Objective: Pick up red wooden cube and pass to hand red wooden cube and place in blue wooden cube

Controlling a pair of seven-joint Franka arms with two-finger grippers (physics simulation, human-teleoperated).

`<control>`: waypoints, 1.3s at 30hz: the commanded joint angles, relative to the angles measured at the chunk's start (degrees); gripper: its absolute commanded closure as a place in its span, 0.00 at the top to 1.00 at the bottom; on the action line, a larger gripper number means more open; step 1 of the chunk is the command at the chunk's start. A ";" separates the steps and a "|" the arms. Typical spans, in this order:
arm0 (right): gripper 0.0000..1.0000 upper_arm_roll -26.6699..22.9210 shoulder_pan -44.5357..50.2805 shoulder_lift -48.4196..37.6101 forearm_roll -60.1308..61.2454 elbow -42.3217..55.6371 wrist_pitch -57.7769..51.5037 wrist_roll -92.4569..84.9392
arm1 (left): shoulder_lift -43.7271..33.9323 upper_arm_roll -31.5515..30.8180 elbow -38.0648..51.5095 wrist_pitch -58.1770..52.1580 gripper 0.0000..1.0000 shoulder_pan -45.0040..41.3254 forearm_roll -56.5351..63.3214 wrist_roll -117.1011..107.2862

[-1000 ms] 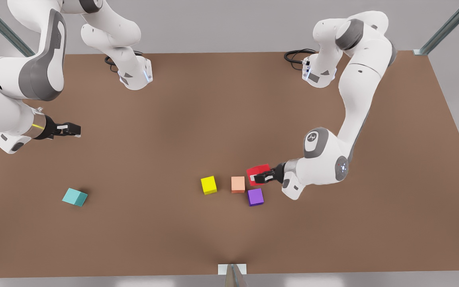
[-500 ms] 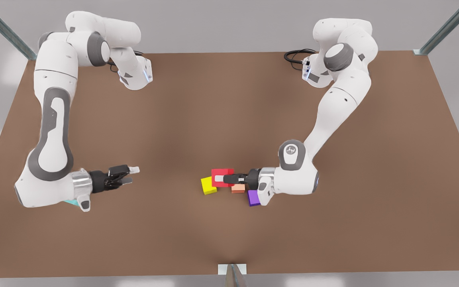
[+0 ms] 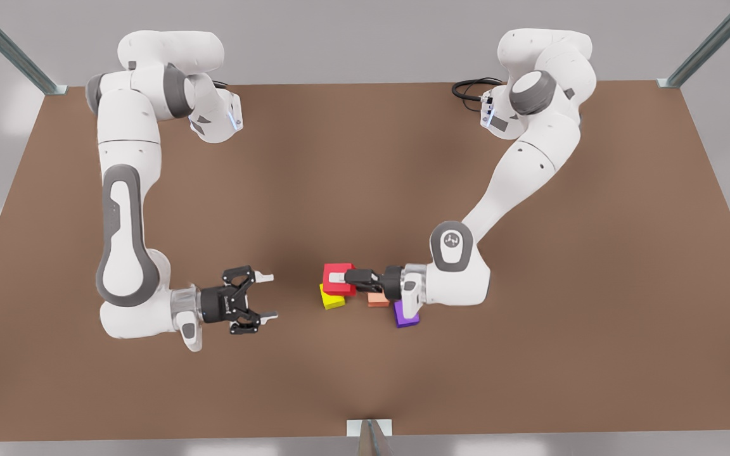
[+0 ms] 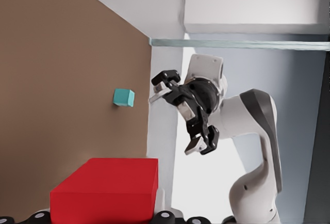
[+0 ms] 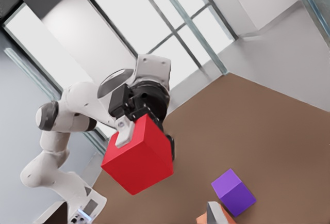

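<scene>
— Where was the red cube (image 3: pixel 338 269) at that moment?

— Off the bench (image 3: pixel 339 158), clamped in the jaws of the left gripper (image 3: pixel 339 278), the one on the front view's right. It hung above the yellow cube (image 3: pixel 332 301), with the orange cube (image 3: pixel 377 301) and purple cube (image 3: pixel 408 316) just beside, under the wrist.

— And the hand meant to receive it?

— The right gripper (image 3: pixel 270 296) sat near, on the front view's left, facing the cube with its jaws spread wide and nothing between them. A clear gap separated the two.

— How should the handover have gone, in your judgement?

— The left jaws covered two opposite faces, so the right ones needed to close on the free pair, turned crosswise to avoid finger clashes. I would have brought the open jaws around the cube squarely and centred, closed them firmly, and only then let the left jaws release and back straight away.

— And the blue cube (image 4: pixel 124 97)?

— It lay on the bench well apart, seen from the left wrist beyond the right gripper. A level, centred grip would have made setting the red cube on it easier.
</scene>
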 commanded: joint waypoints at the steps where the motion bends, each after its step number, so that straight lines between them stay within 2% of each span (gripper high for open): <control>1: 1.00 0.02 0.48 -0.07 2.80 -0.55 5.95 -39.64 | -0.07 0.01 0.16 2.08 0.53 -0.72 -3.34 14.29; 15: 1.00 1.60 0.83 -8.42 6.93 -16.55 5.60 -49.57 | 2.92 0.36 3.68 4.36 0.53 -3.45 -3.52 16.22; 39: 1.00 1.69 5.40 -6.57 10.71 -16.64 10.96 -48.78 | 3.36 0.36 3.50 4.36 0.53 -3.18 -3.61 18.86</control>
